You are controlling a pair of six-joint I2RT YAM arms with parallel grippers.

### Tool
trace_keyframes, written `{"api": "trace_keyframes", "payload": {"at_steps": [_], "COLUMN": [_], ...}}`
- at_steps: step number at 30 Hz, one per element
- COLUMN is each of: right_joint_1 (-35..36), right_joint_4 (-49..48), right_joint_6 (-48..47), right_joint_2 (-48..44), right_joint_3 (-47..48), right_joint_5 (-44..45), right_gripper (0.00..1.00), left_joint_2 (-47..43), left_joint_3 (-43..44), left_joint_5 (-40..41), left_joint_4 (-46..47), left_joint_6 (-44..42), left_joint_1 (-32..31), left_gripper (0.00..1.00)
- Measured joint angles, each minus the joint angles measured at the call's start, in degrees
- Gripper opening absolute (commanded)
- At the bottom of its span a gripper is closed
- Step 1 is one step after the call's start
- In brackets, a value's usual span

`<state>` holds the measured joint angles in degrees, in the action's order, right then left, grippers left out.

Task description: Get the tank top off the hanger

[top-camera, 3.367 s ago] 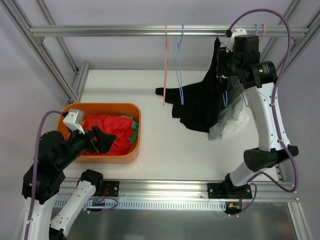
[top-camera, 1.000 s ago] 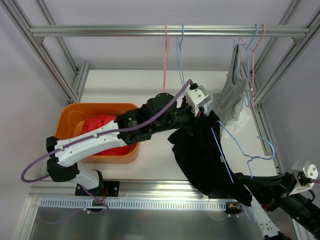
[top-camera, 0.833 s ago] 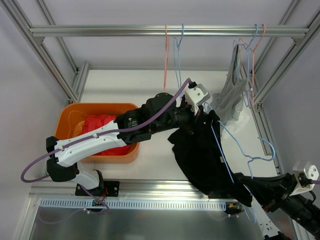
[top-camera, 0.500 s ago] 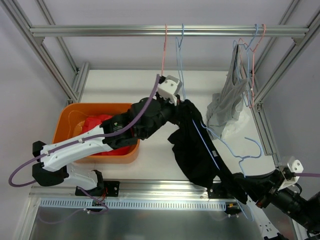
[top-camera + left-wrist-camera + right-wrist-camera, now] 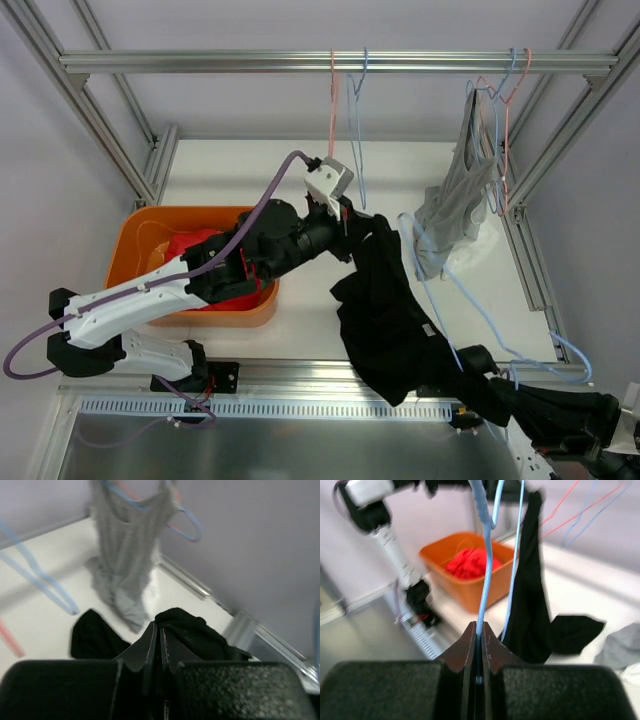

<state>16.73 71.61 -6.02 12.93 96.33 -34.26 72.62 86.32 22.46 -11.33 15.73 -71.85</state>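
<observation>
Left claw (image 5: 160, 630) is pinched on the black tank top (image 5: 390, 310) draped between the arms, right claw (image 5: 481, 627) is pinched on the blue hanger (image 5: 485, 570), so I'd pull them apart steadily until the top slips free.

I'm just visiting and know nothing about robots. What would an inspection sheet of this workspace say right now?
Surface: white table inside the frame.
Job's things: black tank top stretched between both arms; blue hanger runs along it; whether it is free, cannot tell.
Clutter: orange bin holding red clothes; grey top on hangers; two bare hangers on the rail.
Grippers: left gripper shut on the black tank top; right gripper shut on the blue hanger.
Cables: purple cable along the left arm.
Surroundings: aluminium frame, plain walls.
</observation>
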Motion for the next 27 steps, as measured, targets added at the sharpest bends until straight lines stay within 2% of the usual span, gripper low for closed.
{"api": "trace_keyframes", "payload": {"at_steps": [2, 7, 10, 13, 16, 19, 21, 22, 23, 25, 26, 27], "right_joint_1": [0.02, -0.44, -2.99, -5.88, -6.75, -6.80, -6.80, -6.80, -6.80, -6.80, -6.80, -6.80], "right_joint_4": [-6.75, -37.33, -58.97, -72.98, -69.48, -56.24, -47.74, -44.39, -40.04, -33.03, -29.99, -27.21], "right_joint_6": [2.56, 12.52, 19.71, 22.53, 20.76, 16.70, 14.16, 13.25, 12.24, 10.69, 10.16, 9.73], "right_joint_2": [-3.32, -10.19, -7.32, -2.08, 3.78, 10.05, 11.41, 11.43, 11.41, 11.39, 11.41, 11.41], "right_joint_3": [-4.90, -27.06, -37.90, -42.14, -36.59, -23.52, -18.12, -16.92, -15.82, -15.63, -16.31, -17.33], "right_joint_5": [3.52, 8.87, 9.66, 10.80, 12.09, 14.10, 15.56, 16.09, 16.57, 17.03, 17.16, 17.38], "right_gripper": [0.00, 0.00, 0.00, 0.00, 0.00, 0.00, 0.00, 0.00, 0.00, 0.00, 0.00, 0.00], "left_joint_2": [-1.22, -3.63, -0.72, 3.78, 6.91, 8.96, 10.54, 11.50, 12.33, 14.34, 14.88, 15.32], "left_joint_3": [-2.49, -13.86, -18.82, -21.75, -23.39, -23.26, -22.91, -22.69, -22.45, -22.18, -22.18, -22.18], "left_joint_5": [-6.05, -28.11, -37.57, -39.50, -31.63, -20.46, -13.22, -10.47, -8.57, -5.11, -4.44, -3.85], "left_joint_4": [1.88, 10.29, 14.10, 15.52, 13.68, 10.29, 7.65, 6.45, 5.44, 3.17, 2.40, 1.38], "left_joint_6": [0.39, 0.81, 0.98, 1.57, 3.52, 6.58, 9.05, 10.10, 10.82, 12.83, 13.46, 14.01], "left_joint_1": [-0.66, -3.98, -6.36, -8.41, -9.40, -9.42, -9.27, -9.11, -9.03, -8.94, -8.94, -8.94], "left_gripper": [0.00, 0.00, 0.00, 0.00, 0.00, 0.00, 0.01, 0.09, 0.26, 0.38, 0.48, 0.84]}}
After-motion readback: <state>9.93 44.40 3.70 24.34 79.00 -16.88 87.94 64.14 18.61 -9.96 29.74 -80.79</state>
